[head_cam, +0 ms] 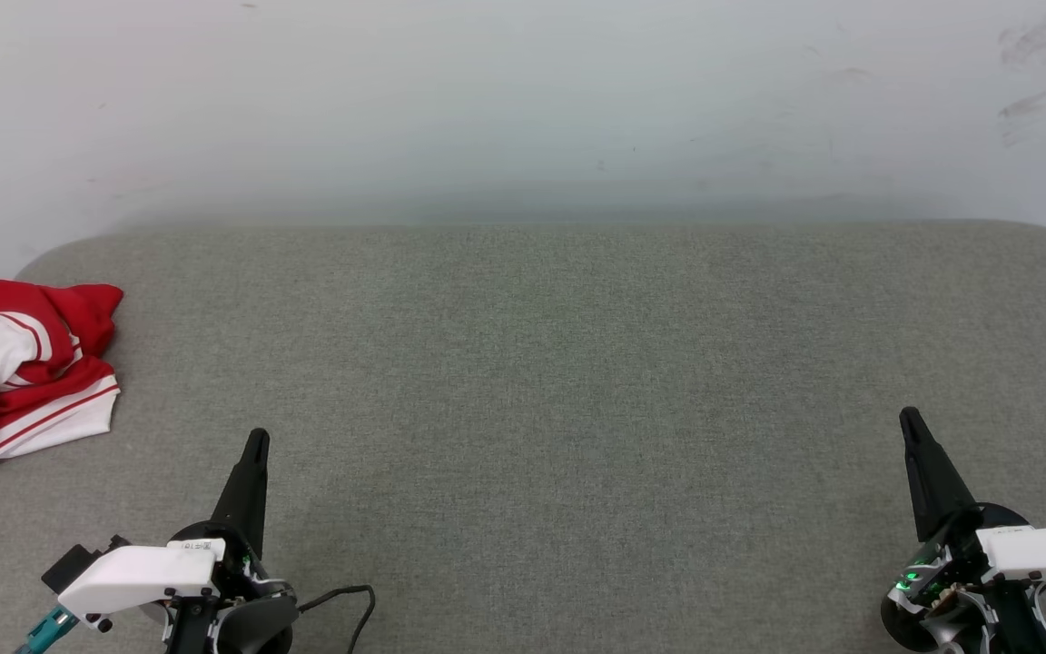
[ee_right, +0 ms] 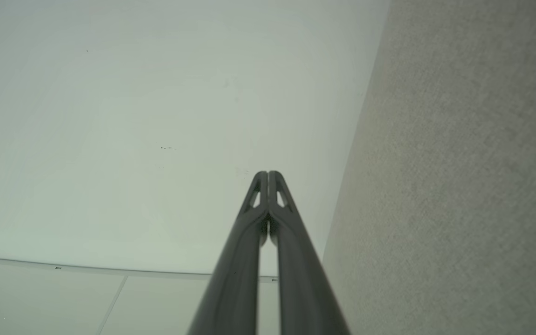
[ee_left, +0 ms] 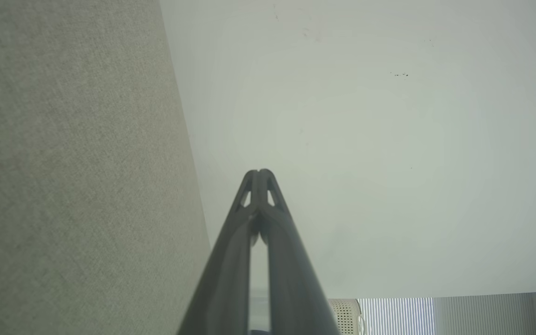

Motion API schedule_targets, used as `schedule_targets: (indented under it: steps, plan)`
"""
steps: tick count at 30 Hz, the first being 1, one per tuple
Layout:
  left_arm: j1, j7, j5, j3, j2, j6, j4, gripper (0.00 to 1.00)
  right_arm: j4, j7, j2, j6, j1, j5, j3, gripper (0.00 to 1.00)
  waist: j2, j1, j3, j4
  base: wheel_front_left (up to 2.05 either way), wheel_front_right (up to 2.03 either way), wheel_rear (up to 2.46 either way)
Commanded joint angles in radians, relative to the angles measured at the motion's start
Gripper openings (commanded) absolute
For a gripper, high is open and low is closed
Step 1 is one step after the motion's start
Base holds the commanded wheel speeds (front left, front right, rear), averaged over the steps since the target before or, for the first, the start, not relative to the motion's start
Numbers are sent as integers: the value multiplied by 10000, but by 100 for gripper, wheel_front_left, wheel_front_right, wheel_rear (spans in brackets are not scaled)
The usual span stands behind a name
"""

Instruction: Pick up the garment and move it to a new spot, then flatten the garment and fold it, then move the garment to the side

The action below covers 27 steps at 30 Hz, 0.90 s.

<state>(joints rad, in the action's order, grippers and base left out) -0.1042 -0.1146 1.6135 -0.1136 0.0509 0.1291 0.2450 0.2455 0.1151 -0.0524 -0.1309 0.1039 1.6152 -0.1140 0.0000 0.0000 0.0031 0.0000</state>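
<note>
The garment (head_cam: 24,363), red with white sleeves and red-white striped trim, lies crumpled at the far left edge of the grey fabric surface (head_cam: 541,381), partly cut off by the picture's edge. My left gripper (head_cam: 257,438) is at the lower left, shut and empty, to the right of the garment and a little nearer to me. My right gripper (head_cam: 910,416) is at the lower right, shut and empty, far from the garment. In the left wrist view my left gripper (ee_left: 258,172) has its tips together. The right wrist view shows my right gripper (ee_right: 268,173) with tips touching.
A pale wall (head_cam: 523,100) rises behind the grey surface. The surface has rounded far corners. A black cable (head_cam: 350,595) trails by my left wrist. A slatted panel (ee_left: 393,316) shows low in the left wrist view.
</note>
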Motion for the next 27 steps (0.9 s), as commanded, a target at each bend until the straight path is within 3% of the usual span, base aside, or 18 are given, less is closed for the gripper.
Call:
schedule_targets:
  steps: [1, 10, 11, 27]
  plan:
    - [-104, -5, -16, -11, -6, 31, 7, 0, 3, 0, 43, 4, 112, -50, 9, 0, 0, 0, 0, 0, 0, 0, 0]
    - [-104, -5, -16, -10, -6, 31, 7, 0, 3, 0, 43, 4, 112, -50, 9, 0, 0, 0, 0, 0, 0, 0, 0]
    - [16, 6, -3, 7, -2, -2, 25, 100, 29, -4, 0, -2, -16, -2, 0, 100, 0, 0, 0, 0, 0, 0, 0]
    - [498, 609, -626, 155, -47, -8, 222, 100, 168, -607, 10, 0, -581, -612, 142, 100, 0, 0, 10, -18, 0, 0, 0]
